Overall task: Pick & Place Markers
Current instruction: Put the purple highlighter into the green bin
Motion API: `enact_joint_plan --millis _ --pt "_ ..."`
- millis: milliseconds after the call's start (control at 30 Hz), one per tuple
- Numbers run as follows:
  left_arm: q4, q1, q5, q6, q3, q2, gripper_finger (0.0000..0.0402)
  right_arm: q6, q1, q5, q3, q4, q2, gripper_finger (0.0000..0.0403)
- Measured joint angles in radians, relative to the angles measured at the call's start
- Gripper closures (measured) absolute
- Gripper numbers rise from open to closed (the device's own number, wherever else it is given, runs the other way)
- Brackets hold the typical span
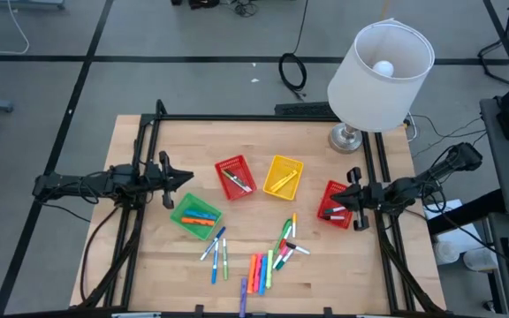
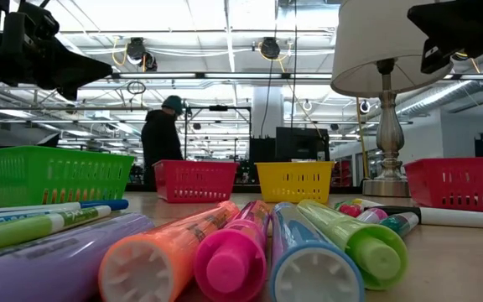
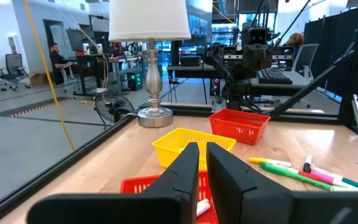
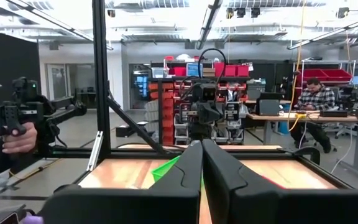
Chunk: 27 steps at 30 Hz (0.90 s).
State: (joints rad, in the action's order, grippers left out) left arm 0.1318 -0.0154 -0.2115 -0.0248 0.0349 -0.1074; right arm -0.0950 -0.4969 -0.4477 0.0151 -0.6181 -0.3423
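Both arms hang back at the tabletop's [image 1: 148, 256] edges. The left gripper [image 1: 184, 179] hovers beside the green basket [image 1: 195, 215], its fingers [image 3: 185, 171] nearly together with a thin slit between them and nothing in them. The right gripper [image 1: 350, 196] sits over the red basket at the right [image 1: 335, 205], fingers pressed shut, empty too.

The markers [image 1: 259, 265] lie loose in a scatter toward the near edge: a blue and green few by the green basket, a row of orange, blue and green ones, and a fan of green, pink and white. Some already rest in the green, yellow [image 1: 283, 177] and middle red basket [image 1: 235, 177].

These look light, stiff and smooth, apt to roll; a pinch across the barrel's middle seems best, taking an outlying one first.

Hard to read: which markers touch or overlap in the fan, and what is in the right-hand red basket.
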Motion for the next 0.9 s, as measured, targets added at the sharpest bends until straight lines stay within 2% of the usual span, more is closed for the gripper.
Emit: enact_joint_plan --millis 900 --pt "-0.034 0.0 0.015 0.0 0.0 0.0 0.0366 -0.004 0.0 0.0 0.0 -0.022 -0.026 0.0403"
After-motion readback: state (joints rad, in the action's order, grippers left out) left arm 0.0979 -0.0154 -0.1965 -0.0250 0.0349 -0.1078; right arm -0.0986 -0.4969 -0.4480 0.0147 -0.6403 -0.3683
